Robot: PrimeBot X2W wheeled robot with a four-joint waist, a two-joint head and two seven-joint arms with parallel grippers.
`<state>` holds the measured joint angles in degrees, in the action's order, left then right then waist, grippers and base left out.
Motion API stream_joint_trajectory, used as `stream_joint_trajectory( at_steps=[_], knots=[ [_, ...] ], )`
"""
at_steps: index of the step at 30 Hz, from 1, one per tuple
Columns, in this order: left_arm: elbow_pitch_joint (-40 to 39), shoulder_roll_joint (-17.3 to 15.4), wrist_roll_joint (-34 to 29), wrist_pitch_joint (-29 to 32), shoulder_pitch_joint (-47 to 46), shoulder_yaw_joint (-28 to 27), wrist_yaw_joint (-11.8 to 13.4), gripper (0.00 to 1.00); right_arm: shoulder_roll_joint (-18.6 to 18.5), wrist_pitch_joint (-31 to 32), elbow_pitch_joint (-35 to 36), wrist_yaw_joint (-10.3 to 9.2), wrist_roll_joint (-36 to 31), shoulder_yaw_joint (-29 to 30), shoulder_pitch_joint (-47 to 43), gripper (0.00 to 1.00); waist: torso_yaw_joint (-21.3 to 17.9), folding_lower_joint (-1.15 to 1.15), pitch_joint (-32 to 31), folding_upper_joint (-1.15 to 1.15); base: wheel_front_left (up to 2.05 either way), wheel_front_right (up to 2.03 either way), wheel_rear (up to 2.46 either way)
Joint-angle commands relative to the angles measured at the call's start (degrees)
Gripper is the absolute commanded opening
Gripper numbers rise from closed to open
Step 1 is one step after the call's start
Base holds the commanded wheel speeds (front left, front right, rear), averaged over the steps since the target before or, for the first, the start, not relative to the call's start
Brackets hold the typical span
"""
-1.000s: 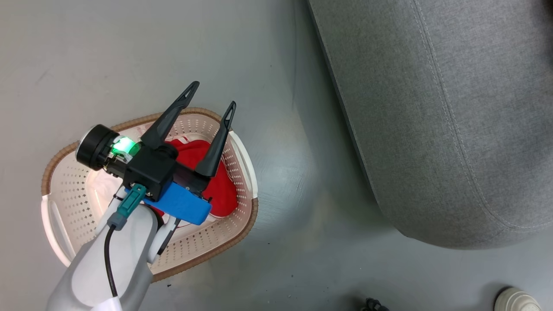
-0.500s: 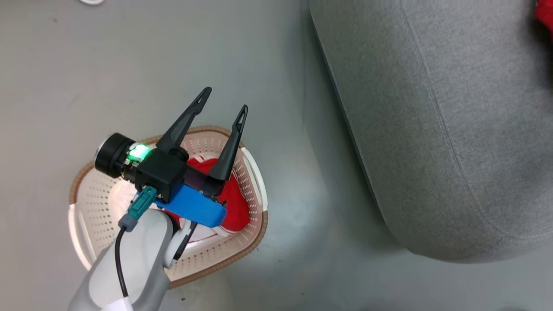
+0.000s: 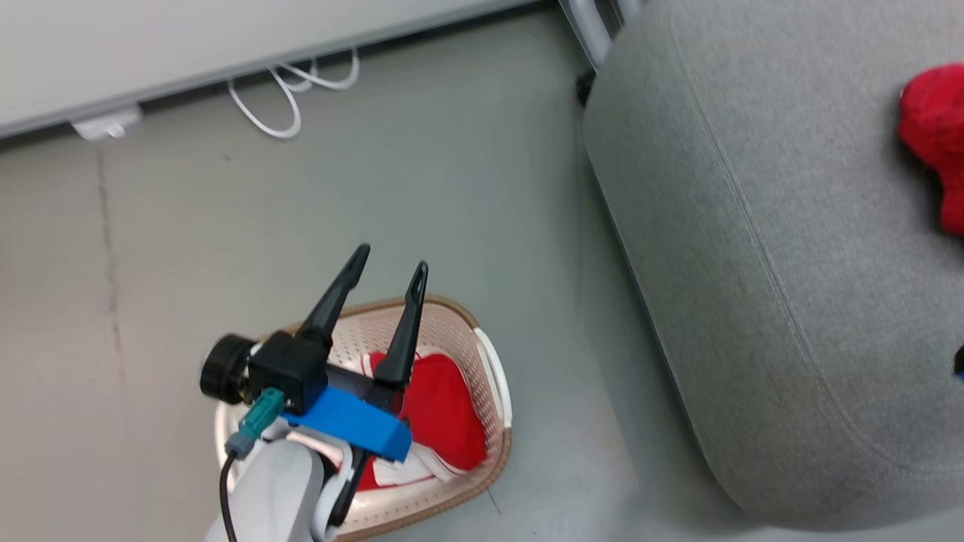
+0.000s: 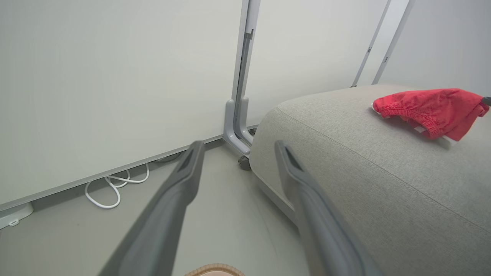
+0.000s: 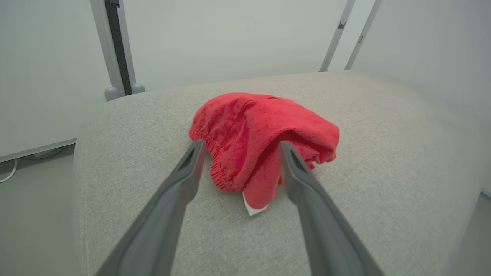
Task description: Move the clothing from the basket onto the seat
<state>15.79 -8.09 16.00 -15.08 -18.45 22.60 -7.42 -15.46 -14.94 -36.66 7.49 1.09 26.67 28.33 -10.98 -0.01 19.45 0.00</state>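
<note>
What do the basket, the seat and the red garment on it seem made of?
Basket: probably moulded plastic, matte cream, perforated walls, brown woven-look rim. Seat: grey woven upholstery, stitched seam visible. Red garment: soft, possibly fleecy fabric; folds and gathered hem.

left gripper (image 3: pixel 392 257): fingers apart, empty, above basket (image 3: pixel 454 306)
basket: on floor (image 3: pixel 301 226), red clothing (image 3: pixel 444 410) inside
seat (image 3: pixel 753 263): red garment (image 3: pixel 934 120) on it

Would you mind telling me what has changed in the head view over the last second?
Mainly the camera: the head view has tilted up, bringing the white cable by the wall and a red garment on the seat into frame. Nothing was grasped or released. The left end effector stays open above the basket, red clothing still inside it.
</note>
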Motion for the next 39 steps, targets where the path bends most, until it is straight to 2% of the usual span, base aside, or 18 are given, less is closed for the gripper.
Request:
stream_joint_trajectory(
  at_steps=[1, 9, 16, 24, 33, 39],
  knots=[
    [0.2, 0.2, 0.1, -0.1, 0.9, -0.3, -0.1, 1.0, 0.3, -0.1, 0.7, 0.01, -0.5, 0.0, -1.2, 1.0, 2.8, 0.01, -3.7, 0.0, 0.0, 0.0, 0.0],
    [1.8, 2.1, 0.7, -0.1, 6.7, -3.3, -0.1, 1.0, 6.5, 4.6, 15.3, 0.01, -1.9, -5.7, -15.6, 1.0, 7.4, 0.01, -10.4, 0.0, 0.0, 0.0, 0.0],
    [3.1, 2.9, 0.4, -0.1, 9.2, -5.6, -0.1, 1.0, 9.9, 7.7, 26.1, 0.01, -0.1, -9.7, -24.7, 1.0, 11.4, 0.01, -13.7, 0.0, 0.0, 0.0, 0.0],
    [5.1, 3.4, 0.1, -0.1, 11.9, -9.0, -0.1, 1.0, 11.8, 8.5, 30.2, 0.01, 1.3, -13.8, -30.3, 1.0, 14.4, 0.01, -17.7, 0.0, 0.0, 0.0, 0.0],
    [5.6, 3.5, -0.6, -0.1, 13.5, -11.8, -0.1, 1.0, 12.5, 9.2, 30.8, 0.01, 2.8, -20.2, -32.8, 1.0, 16.8, 0.01, -20.4, 0.0, 0.0, 0.0, 0.0],
    [6.0, 3.5, -0.9, -0.1, 13.7, -12.0, -0.1, 1.0, 12.6, 9.4, 30.2, 0.01, 3.3, -22.0, -32.7, 1.0, 18.0, 0.01, -21.1, 0.0, 0.0, 0.0, 0.0]
  ],
)
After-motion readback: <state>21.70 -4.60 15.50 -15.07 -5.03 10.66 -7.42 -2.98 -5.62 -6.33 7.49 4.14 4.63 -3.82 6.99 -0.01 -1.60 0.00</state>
